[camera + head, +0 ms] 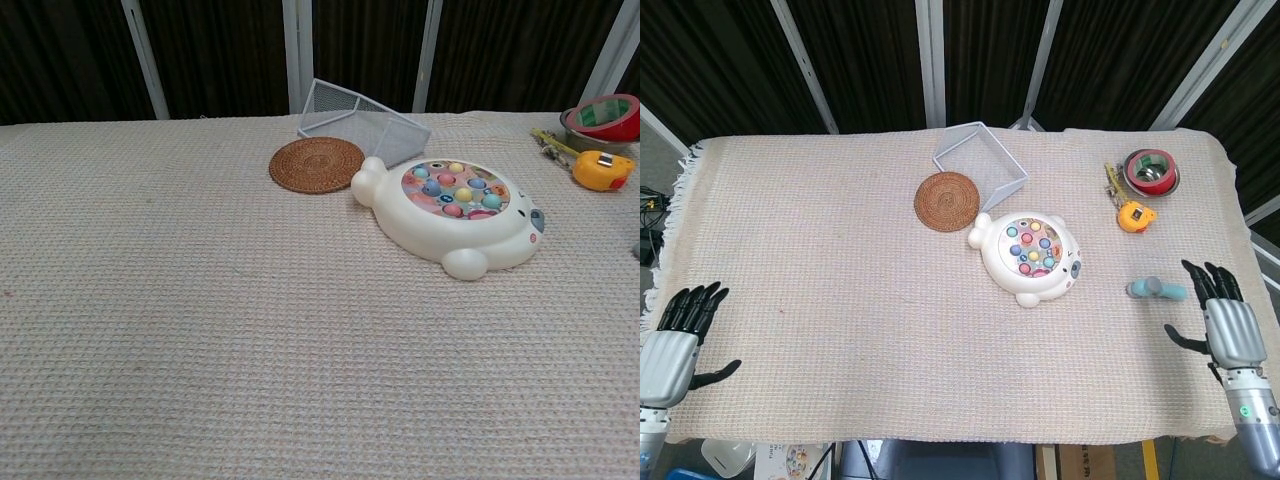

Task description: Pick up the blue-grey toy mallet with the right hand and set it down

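Your right hand (1230,328) is sitting at the lower right of the head view, fingers spread and straight, holding nothing at all. The blue-grey toy mallet (1157,290) is lying flat on the woven cloth (840,300) just down and to the left of those fingertips, close but not touching as far as I can tell. So honestly the task looks like it's barely started: no grasp, no lift, no set-down yet. You've got the hand parked near the target and that's about it.

What's left, in my read: bring the hand over the handle, close around it, lift, then put it back down. The handle end points toward your hand, so that's probably the easy bit to grab.

Your left hand (675,335) is down at the lower left edge, also splayed and empty, well out of the way. The fishing game toy (1030,255) sits left of the mallet, with the yellow tape measure (1134,216) above it. The chest view shows neither hand.
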You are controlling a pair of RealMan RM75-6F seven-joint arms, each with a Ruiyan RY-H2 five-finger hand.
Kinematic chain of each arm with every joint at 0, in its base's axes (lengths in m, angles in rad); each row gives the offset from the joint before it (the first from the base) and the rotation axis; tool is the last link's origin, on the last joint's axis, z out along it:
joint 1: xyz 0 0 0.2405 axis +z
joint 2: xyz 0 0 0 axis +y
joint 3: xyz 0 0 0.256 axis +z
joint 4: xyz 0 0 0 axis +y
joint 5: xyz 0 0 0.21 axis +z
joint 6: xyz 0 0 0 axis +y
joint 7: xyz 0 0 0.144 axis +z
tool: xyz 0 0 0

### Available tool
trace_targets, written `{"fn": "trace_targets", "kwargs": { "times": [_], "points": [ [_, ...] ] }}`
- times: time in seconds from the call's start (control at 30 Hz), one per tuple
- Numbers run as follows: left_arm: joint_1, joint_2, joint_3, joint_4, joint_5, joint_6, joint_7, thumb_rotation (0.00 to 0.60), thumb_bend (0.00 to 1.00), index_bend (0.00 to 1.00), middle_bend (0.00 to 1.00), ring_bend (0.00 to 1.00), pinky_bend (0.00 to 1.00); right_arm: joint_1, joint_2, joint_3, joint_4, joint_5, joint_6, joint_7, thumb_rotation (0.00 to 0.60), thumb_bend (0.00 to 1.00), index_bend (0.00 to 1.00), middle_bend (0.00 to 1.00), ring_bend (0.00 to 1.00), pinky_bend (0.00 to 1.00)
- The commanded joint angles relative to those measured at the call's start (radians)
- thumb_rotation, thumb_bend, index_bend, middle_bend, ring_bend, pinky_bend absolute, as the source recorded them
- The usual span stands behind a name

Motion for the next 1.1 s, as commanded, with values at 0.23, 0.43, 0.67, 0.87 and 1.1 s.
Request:
{"fn": "trace_targets", "kwargs": {
  "times": [0.23, 0.43, 0.67, 0.87, 1.1],
  "points": [
    [0.002, 0.01, 0.0, -0.02, 0.007, 0.006, 0.02, 0.6, 0.06, 0.0, 0.0, 0.0, 0.0, 0.169, -0.016, 0.045, 0.171, 0.167, -0.346, 0.054, 0.6, 0.24, 0.21, 0.17, 0.02, 0.0],
    [0.0, 0.017, 0.0, -0.036, 0.009, 0.0, 0.038, 0.6, 0.06, 0.0, 0.0, 0.0, 0.0, 0.214, -0.087, 0.039, 0.278, 0.189, -0.437, 0.084, 0.6, 0.24, 0.22, 0.19, 0.04, 0.0],
    [-0.002, 0.019, 0.0, -0.043, 0.007, -0.005, 0.045, 0.6, 0.06, 0.0, 0.0, 0.0, 0.0, 0.244, -0.136, 0.032, 0.337, 0.187, -0.485, 0.103, 0.6, 0.29, 0.26, 0.25, 0.08, 0.0],
    [-0.003, 0.02, 0.0, -0.04, 0.003, -0.011, 0.043, 0.6, 0.06, 0.0, 0.0, 0.0, 0.0, 0.259, -0.167, 0.027, 0.371, 0.191, -0.508, 0.107, 0.6, 0.33, 0.3, 0.29, 0.1, 0.0],
    [-0.005, 0.017, -0.001, -0.033, -0.006, -0.02, 0.037, 0.6, 0.06, 0.0, 0.0, 0.0, 0.0, 0.268, -0.199, 0.022, 0.412, 0.202, -0.531, 0.111, 0.6, 0.35, 0.33, 0.31, 0.12, 0.0]
  ]
}}
